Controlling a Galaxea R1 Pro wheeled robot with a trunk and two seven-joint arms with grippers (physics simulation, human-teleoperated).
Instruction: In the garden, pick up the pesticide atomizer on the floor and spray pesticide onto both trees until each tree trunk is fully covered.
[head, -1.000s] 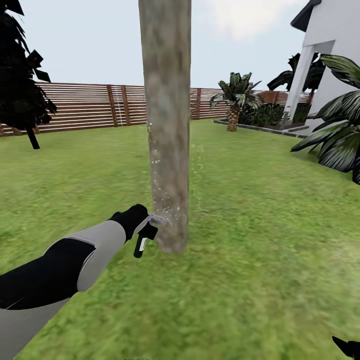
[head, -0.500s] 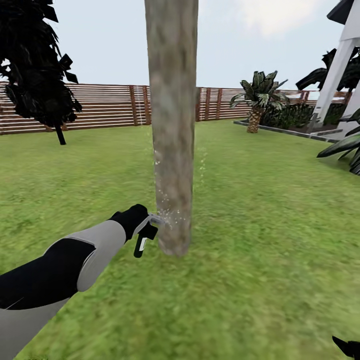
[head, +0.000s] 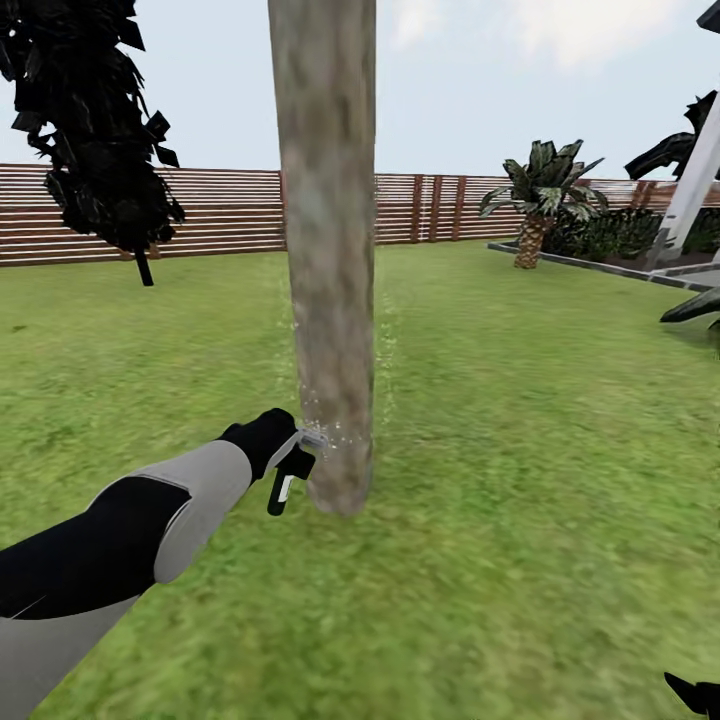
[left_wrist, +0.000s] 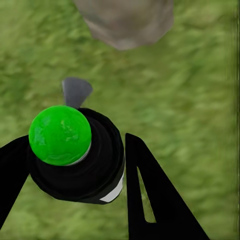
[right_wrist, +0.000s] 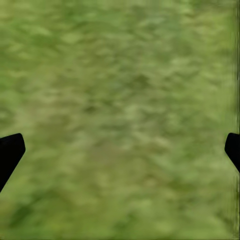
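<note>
Swinging with the head, the whole scene is sliding: the fence (head: 220, 205) and short palm (head: 538, 195) are sitting elsewhere in frame than a second ago, while the left arm and its load are keeping the same pose, so the camera is turning, not the things; the pesticide atomizer (head: 288, 472) is hanging in the left gripper (head: 283, 455) at about 10 o'clock from the foot of the tree trunk (head: 328, 250), just beside the bark, its nozzle pointing at the trunk, probably so the mist lands low on the column; pale droplets are speckling the lower bark and the air on either side.

From the left wrist, the left gripper's two dark fingers (left_wrist: 150, 195) are closing around the atomizer's black body, the green cap (left_wrist: 60, 135) is facing the lens, and the trunk's base is meeting the lawn (head: 520, 450); the head view is giving the height still unsprayed above.

Right gripper (right_wrist: 120, 150) is hanging spread wide over bare grass, holding nothing.
</note>
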